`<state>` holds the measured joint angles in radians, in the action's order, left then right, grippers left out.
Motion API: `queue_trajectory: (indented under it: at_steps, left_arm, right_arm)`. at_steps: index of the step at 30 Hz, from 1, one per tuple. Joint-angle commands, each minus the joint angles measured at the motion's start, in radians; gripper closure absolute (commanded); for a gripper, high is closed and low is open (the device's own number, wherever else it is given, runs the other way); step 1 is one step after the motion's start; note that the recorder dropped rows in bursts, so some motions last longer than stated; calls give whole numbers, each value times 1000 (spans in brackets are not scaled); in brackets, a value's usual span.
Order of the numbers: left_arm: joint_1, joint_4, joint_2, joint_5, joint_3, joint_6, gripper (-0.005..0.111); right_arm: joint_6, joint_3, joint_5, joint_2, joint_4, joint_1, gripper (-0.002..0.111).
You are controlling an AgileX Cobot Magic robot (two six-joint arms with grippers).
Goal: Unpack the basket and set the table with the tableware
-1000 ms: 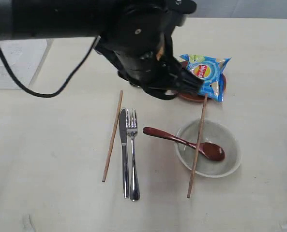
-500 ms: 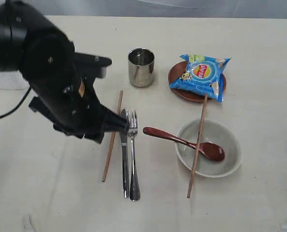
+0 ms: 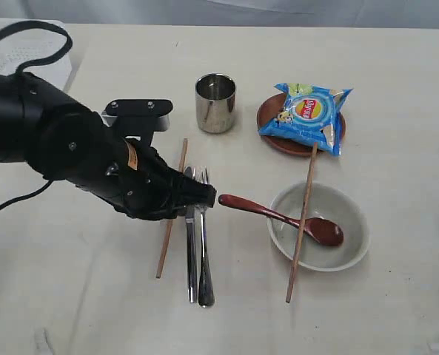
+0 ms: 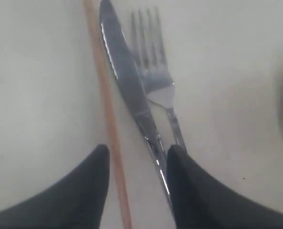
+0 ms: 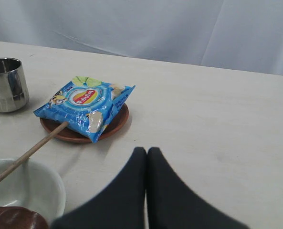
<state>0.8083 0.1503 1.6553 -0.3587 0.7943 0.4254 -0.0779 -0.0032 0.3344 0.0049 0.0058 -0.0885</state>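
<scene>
Swung down from the plate [image 3: 287, 147], left gripper [image 4: 137, 160] hovers, jaws parted, astride 1 chopstick [image 4: 105, 105]; arranging cutlery, it likely needs closing next. Right gripper [image 5: 147, 160] clenched, empty.

No legible text.
The blue chip bag [image 5: 84, 107] ahead of the right gripper [image 5: 147, 151] bore a red-and-yellow logo, its lettering too small to read.

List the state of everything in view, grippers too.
Cup, upright.
Bowl, upright, spoon head inside.
Spoon, handle out over the bowl rim.
Chip bag, lying on the plate.
Plate, flat, mostly covered.
Knife, flat, beside the fork.
Fork, flat.
Chopsticks, apart: one beside the knife, other across the bowl.
Left gripper, open, jaws straddling knife and chopstick.
Right gripper, shut, holding nothing.
</scene>
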Motion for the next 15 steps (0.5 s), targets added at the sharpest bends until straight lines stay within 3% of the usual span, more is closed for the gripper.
queue_trajectory:
  at_steps: [1, 15]
  left_arm:
    - [4, 16, 70, 17, -6, -22, 69]
    - [4, 6, 149, 32, -6, -14, 69]
  right_arm:
    - [2, 3, 1, -5, -6, 5, 109]
    - [2, 3, 1, -5, -6, 5, 109]
